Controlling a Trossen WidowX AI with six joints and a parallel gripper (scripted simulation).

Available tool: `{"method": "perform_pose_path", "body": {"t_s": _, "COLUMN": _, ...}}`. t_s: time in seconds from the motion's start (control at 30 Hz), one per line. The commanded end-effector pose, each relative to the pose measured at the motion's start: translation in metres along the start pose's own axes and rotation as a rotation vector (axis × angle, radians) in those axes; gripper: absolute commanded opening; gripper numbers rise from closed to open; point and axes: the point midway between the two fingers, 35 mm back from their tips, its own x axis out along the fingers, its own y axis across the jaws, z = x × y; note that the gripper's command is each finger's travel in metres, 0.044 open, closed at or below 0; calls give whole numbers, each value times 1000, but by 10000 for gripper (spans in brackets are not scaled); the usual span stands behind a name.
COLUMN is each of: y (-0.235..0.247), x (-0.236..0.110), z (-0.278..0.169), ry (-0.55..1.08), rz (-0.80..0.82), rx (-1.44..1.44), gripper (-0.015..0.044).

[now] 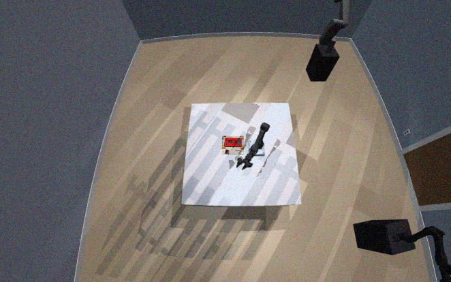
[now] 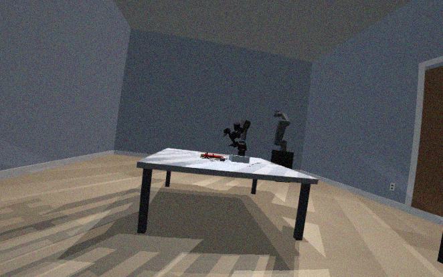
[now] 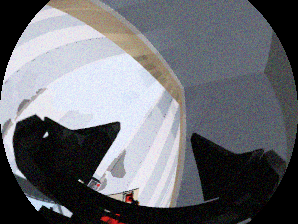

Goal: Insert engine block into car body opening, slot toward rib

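The red car body (image 1: 229,138) (image 2: 214,156) (image 3: 112,219) lies on a pale base left of the arm, with dark openings on its top. Its opening and rib are too small to tell apart. A small grey thing with a spot of red, seemingly the engine block (image 3: 94,183), is on the table in the wrist view, beyond the car body and partly behind the left finger. Its slot side cannot be made out. My gripper (image 1: 240,167) (image 3: 156,131) is open and empty, raised above the table, to the front right of the car body.
A pale grey tray (image 1: 261,154) (image 2: 239,158) stands right of the car body, partly under the arm. A small red part (image 1: 227,151) (image 3: 129,197) sits on the pale strip in front of the car body. Other arms on black stands are off the table.
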Motion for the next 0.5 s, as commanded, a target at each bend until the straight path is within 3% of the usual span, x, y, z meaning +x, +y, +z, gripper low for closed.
{"method": "perform_pose_path", "body": {"t_s": 0.0, "y": 6, "x": 6, "z": -19, "ry": 79, "rz": 80, "rx": 57, "gripper": 440}}
{"method": "perform_pose_path", "body": {"t_s": 0.47, "y": 27, "x": 6, "z": -82, "ry": 360, "rz": 327, "rx": 267, "gripper": 440}}
